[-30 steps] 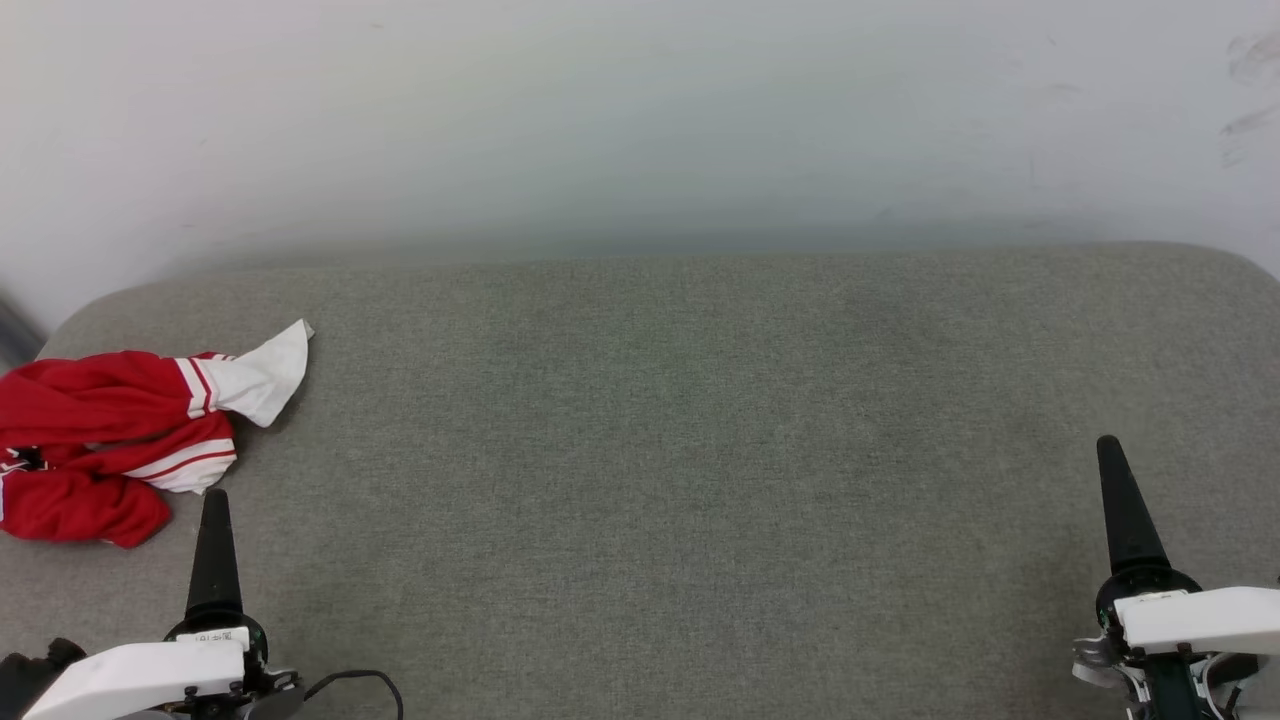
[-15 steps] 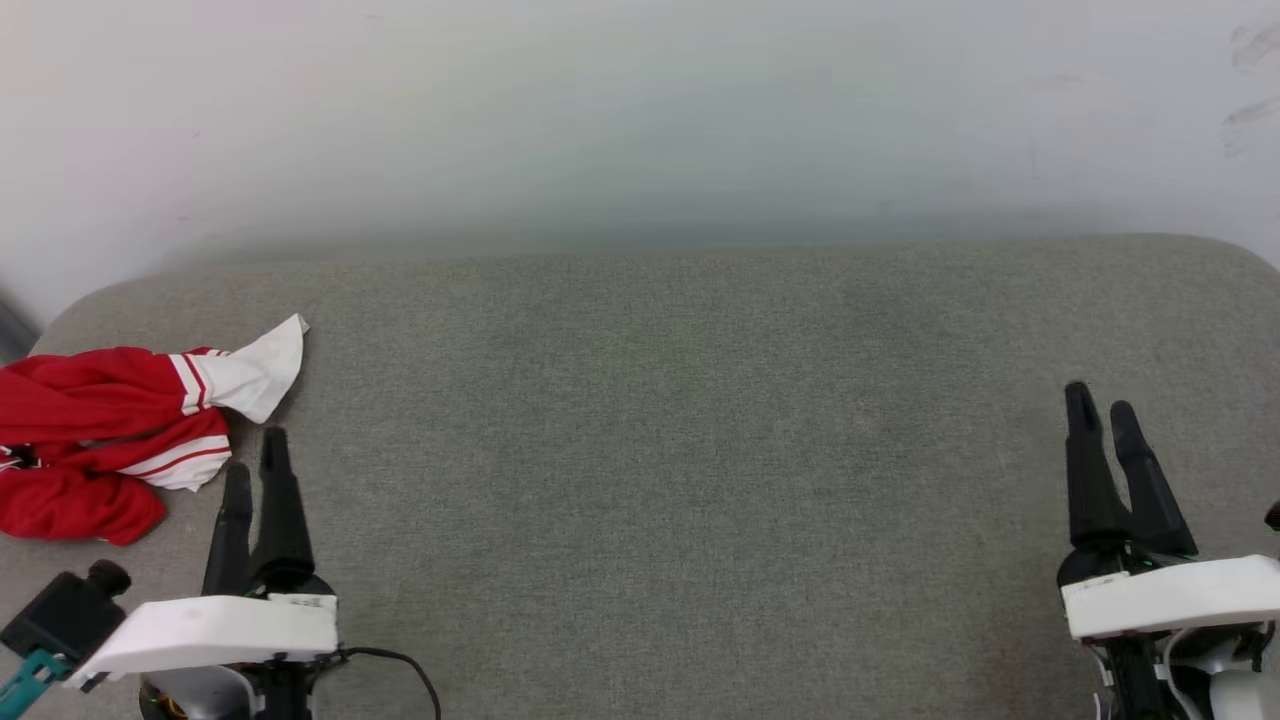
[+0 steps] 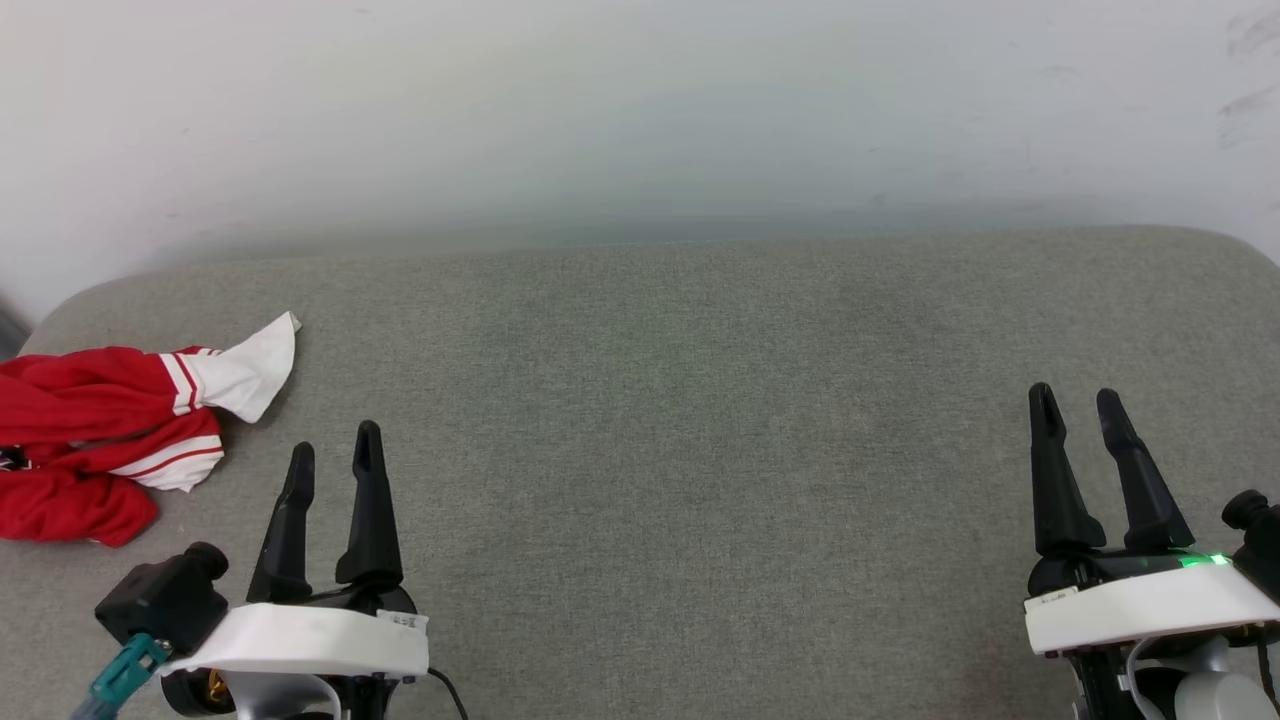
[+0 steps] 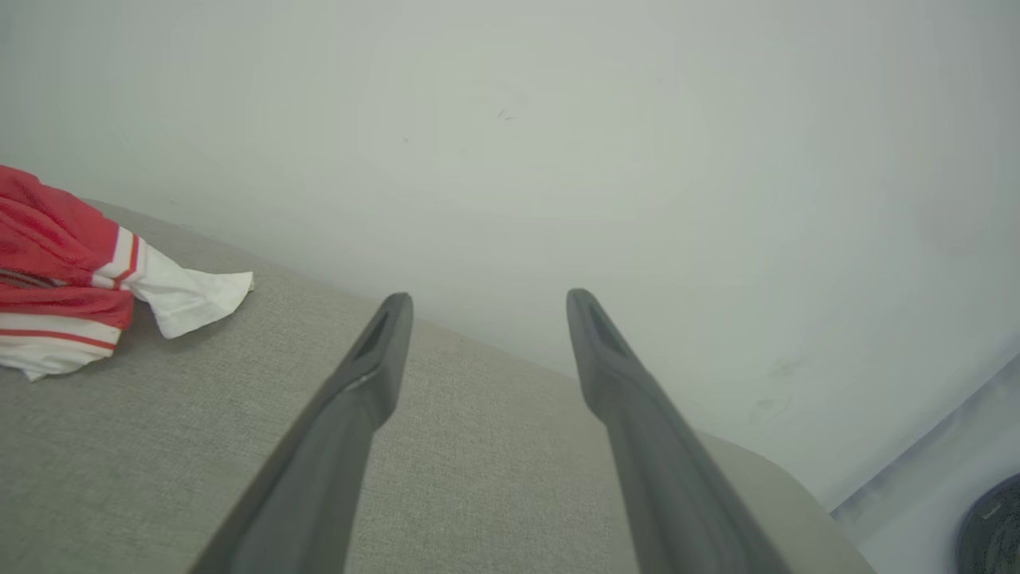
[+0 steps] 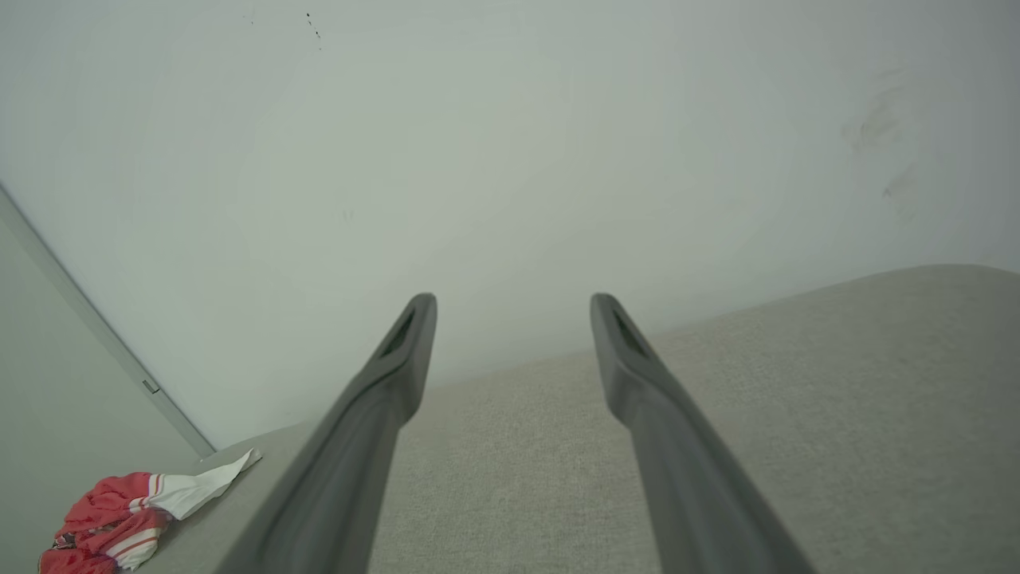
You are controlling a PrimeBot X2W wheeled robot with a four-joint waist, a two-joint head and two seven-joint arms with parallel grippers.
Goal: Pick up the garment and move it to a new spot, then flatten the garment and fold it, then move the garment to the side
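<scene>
While the red jersey T-shirt with white short sleeves and red-white striped trim lies crumpled in a heap at the far left end of the grey woven-fabric padded surface, partly cut off by the left edge of my head view, I've nothing in hand: pickup is the step, by my reckoning, and it hasn't begun. One white sleeve pokes out toward the middle, flat on the fabric. Left gripper hovers just right of the heap, near but apart, its two dark fingers spread wide and empty, pointing toward the plain white wall behind. Right gripper is well apart at the other end, likewise wide open with nothing between its fingers. I'd take this with the left arm: swing over the bunched red body, come down from above and pinch into the thick of the folds, not the loose sleeve tip, which I'd expect to pull out alone and drag the rest. That heap sits close to the pad's rounded left corner, so a sideways shove could push it off. As for containers, no bin or basket figures here; the shirt rests straight on the pad, whose broad middle looks the natural new spot.
</scene>
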